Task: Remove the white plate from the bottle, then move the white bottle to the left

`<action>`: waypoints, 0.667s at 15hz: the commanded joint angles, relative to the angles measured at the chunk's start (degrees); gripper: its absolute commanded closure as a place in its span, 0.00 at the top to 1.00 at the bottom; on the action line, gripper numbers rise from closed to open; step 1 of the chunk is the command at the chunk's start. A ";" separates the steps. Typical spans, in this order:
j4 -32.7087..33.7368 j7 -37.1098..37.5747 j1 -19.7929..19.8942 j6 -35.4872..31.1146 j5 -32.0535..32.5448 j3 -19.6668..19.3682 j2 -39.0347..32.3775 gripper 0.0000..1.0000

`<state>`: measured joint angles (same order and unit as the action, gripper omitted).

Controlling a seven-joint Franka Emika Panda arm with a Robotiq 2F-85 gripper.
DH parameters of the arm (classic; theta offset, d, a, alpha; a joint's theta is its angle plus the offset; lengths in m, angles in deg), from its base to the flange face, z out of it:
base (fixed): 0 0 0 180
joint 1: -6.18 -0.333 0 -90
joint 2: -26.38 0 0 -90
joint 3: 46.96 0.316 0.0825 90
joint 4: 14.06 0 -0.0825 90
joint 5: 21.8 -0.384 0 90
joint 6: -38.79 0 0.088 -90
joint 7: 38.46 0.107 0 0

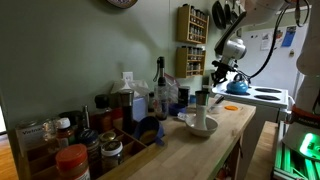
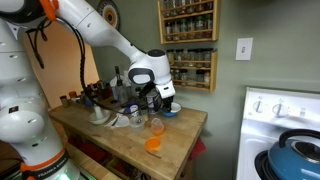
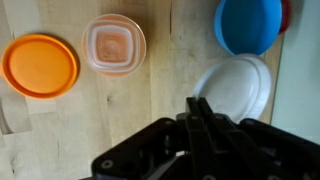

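Currently hovering gripper (image 3: 200,106) over wooden counter (image 3: 150,100), fingers (image 3: 207,113) nearly closed, holding white plate by its edge. Seeing white plate (image 3: 236,88) just right of the tips, beside blue bowl (image 3: 250,22). Suggesting: keeping the edge pinched while moving the plate, spreading fingers only once it's where it should go.

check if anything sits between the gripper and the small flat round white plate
Nothing visible does. In the wrist view the gripper is holding the edge of the flat white plate; the round blue bowl lies beyond it.
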<state>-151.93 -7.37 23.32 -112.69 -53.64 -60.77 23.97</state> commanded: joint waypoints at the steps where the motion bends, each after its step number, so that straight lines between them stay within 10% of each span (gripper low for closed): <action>1: 3.34 0.46 -0.64 -0.59 -1.43 -0.47 -5.88 0.01; 10: 10.54 -1.66 0.35 -1.48 -6.54 0.34 -15.82 0.01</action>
<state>-144.15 -7.42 23.38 -112.89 -57.24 -60.75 11.84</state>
